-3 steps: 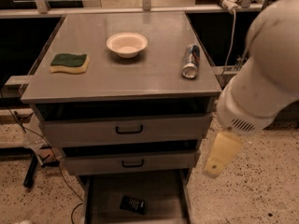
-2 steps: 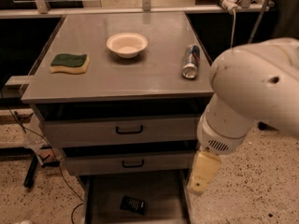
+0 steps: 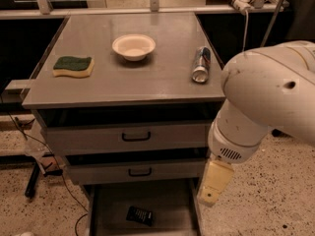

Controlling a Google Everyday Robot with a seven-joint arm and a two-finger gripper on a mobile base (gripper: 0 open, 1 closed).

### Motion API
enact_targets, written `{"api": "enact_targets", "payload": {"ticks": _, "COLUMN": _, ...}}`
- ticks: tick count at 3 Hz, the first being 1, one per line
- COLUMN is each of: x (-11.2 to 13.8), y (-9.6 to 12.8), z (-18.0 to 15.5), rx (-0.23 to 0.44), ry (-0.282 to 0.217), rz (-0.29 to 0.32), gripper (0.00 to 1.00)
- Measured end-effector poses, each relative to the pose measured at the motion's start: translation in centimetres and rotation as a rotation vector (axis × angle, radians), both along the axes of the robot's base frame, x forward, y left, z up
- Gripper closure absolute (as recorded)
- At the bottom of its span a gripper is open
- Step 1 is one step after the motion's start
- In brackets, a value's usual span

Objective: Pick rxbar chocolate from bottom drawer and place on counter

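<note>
The rxbar chocolate (image 3: 139, 215) is a small black bar with pale lines. It lies flat on the floor of the open bottom drawer (image 3: 167, 208), left of its middle. The counter (image 3: 128, 77) is the grey cabinet top. My white arm comes in from the right. Its pale cream end, the gripper (image 3: 211, 193), hangs down beside the drawer's right front corner. It is above and to the right of the bar and does not touch it.
On the counter sit a green and yellow sponge (image 3: 73, 66) at the left, a white bowl (image 3: 133, 46) in the middle and a silver-blue can (image 3: 201, 64) lying at the right. Two upper drawers with black handles (image 3: 136, 137) are slightly ajar. Cables lie on the floor at the left.
My arm has swung left and lower, bringing its pale end down beside the bottom drawer's right side. The bar and the counter items have not moved.
</note>
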State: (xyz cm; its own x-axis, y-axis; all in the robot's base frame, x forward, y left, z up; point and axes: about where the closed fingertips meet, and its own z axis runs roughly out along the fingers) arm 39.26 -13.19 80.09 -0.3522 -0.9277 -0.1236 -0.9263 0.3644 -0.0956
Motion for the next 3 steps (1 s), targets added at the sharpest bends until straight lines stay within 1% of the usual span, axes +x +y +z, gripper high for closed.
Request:
{"api": "enact_targets", "payload": {"ticks": 1, "x": -1.1, "y": 2.6, "z": -3.5, "rx": 0.037, "ry": 0.041, "rz": -0.023, "gripper": 0.0}}
{"api": "enact_targets", "payload": {"ticks": 2, "x": -2.6, "y": 8.2, "z": -12.3, "rx": 0.122, "ry": 0.146, "rz": -0.086, "gripper": 0.0}}
{"api": "enact_targets", "payload": {"ticks": 3, "x": -2.9, "y": 11.6, "z": -18.9, "rx": 0.167, "ry": 0.236, "rz": -0.138, "gripper": 0.0}}
